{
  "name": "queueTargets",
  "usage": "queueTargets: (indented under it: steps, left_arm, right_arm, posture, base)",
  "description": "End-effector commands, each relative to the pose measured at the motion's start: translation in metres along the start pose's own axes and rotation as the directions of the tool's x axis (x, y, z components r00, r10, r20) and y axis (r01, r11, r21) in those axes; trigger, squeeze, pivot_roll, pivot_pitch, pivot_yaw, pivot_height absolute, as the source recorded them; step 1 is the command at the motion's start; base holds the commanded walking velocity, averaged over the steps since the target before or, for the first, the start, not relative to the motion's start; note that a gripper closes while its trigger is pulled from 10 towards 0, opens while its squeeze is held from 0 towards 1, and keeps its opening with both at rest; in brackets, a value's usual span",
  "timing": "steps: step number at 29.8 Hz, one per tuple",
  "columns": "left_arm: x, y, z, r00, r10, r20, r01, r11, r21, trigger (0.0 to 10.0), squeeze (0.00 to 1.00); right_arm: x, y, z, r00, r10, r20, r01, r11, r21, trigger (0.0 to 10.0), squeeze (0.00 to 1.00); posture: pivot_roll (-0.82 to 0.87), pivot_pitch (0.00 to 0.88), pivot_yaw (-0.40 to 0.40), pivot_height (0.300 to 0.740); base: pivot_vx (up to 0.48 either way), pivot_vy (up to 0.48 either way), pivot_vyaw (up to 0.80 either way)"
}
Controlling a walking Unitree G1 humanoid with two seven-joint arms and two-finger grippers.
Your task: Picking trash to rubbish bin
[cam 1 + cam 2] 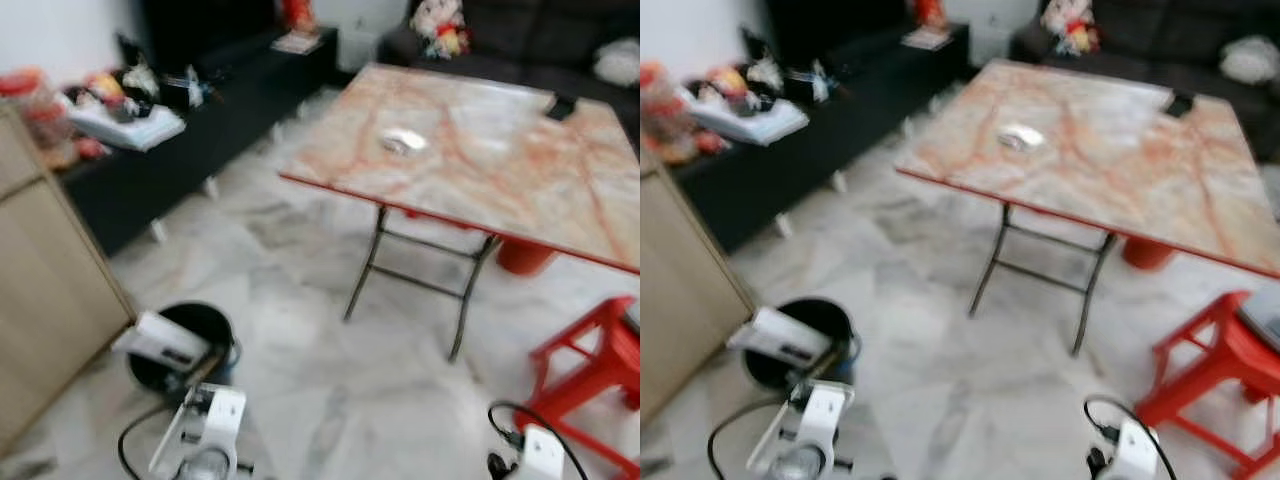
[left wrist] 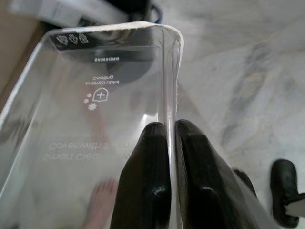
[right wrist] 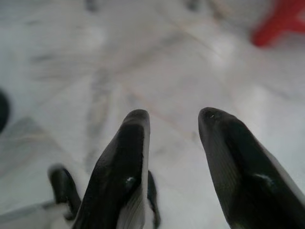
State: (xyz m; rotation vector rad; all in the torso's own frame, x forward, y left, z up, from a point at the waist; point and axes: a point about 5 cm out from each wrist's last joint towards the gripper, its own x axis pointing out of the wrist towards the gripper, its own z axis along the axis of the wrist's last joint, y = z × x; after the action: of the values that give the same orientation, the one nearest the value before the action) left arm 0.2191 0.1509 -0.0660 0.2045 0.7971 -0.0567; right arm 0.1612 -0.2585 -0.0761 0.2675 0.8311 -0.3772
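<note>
**Clear package held short of the bin**

We see one folding table (image 1: 480, 160) with a marbled top standing on the pale floor (image 1: 300, 300), one long black bench (image 1: 190, 130) along the wall to our left, and one red stool (image 1: 590, 370) to our right. One black bin (image 1: 190, 345) sits on the floor beside a wooden cabinet (image 1: 50, 290).

Our left gripper (image 2: 170, 131) has its two fingers pressed together on the edge of one clear plastic package (image 2: 95, 119), which sticks out past the fingertips. In the head views the package (image 1: 165, 340) hangs short of the bin, its long axis running away from us towards the bin.

Our right gripper (image 3: 174, 119) hangs low above bare floor, fingers spread and holding nothing.

One small crumpled thing (image 1: 403, 141) lies on the tabletop, too blurred to identify.
</note>
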Motion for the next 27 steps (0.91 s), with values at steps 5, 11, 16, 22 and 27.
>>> queueTargets:
  steps: [5,11,16,22,27]
  left_arm:
    - [0.0017,-0.0048,0.0070,1.000,-0.019,0.007,0.019,1.000,0.008,10.0,0.00]
    - [0.0018,-0.0044,0.0083,1.000,-0.013,0.015,0.013,1.000,0.006,10.0,0.00]
    - [0.0017,-0.0033,0.0076,1.000,-0.008,0.013,0.008,1.000,0.009,10.0,0.00]
    - [0.0020,-0.0029,0.0086,1.000,-0.001,0.014,0.001,1.000,0.005,10.0,0.00]
    - [0.0022,-0.0038,0.0096,1.000,0.000,0.016,0.000,1.000,0.004,10.0,0.00]
  right_arm:
    - [0.0001,0.0003,0.0009,1.000,0.000,0.005,0.000,1.000,0.003,10.0,0.00]
    - [0.0005,0.0014,0.0018,1.000,-0.002,0.012,0.002,1.000,0.023,10.0,0.00]
    - [0.0007,0.0026,0.0028,1.000,0.007,0.015,-0.007,1.000,0.006,10.0,0.00]
    - [0.0011,0.0029,0.0037,1.000,0.002,0.018,-0.003,1.000,0.017,10.0,0.00]
    - [0.0012,0.0020,0.0051,1.000,-0.005,0.022,0.004,1.000,0.009,10.0,0.00]
  posture:
    - [-0.07,0.017,-0.047,0.740]
    - [-0.07,0.030,-0.050,0.740]
    - [-0.07,0.030,-0.050,0.740]
    - [-0.07,0.043,-0.056,0.740]
    - [-0.07,0.044,-0.058,0.740]
  base:
    - [0.000,0.000,0.72]
    - [0.000,0.000,0.07]
    - [0.219,0.000,0.00]
    - [0.294,0.000,0.25]
    - [0.306,0.000,0.00]
